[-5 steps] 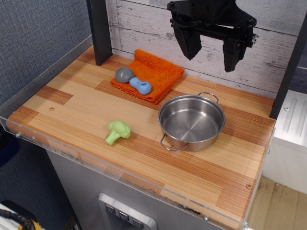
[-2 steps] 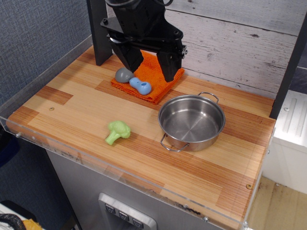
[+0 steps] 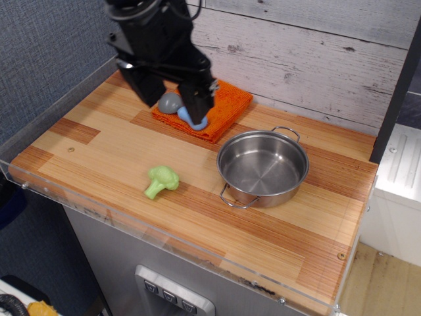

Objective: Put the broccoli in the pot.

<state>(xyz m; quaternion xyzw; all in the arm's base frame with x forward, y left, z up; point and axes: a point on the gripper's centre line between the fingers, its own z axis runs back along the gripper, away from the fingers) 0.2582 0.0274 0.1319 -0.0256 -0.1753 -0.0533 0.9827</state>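
At 6 o'clock from our gripper (image 3: 172, 102), well apart, lies the broccoli (image 3: 162, 180), stalk toward 7; jaws spread, empty; pot (image 3: 262, 167) at 4 o'clock.

A striped wooden countertop (image 3: 112, 141) set against a whitewashed plank wall (image 3: 309, 46)

Behind the countertop the plank wall runs in horizontal, weathered grey-white boards; to the countertop's left rises a blue-grey textured fabric panel (image 3: 46, 52); a clear acrylic rim (image 3: 197, 253) edges its front and left sides; below its front sits a grey metal cabinet face (image 3: 125, 263) with a small button panel (image 3: 172, 297); a dark upright post (image 3: 395, 85) stands at its right rear corner, beside a white ribbed unit (image 3: 401, 164); pale wooden flooring (image 3: 385, 283) shows at lower right; the light is soft and even.
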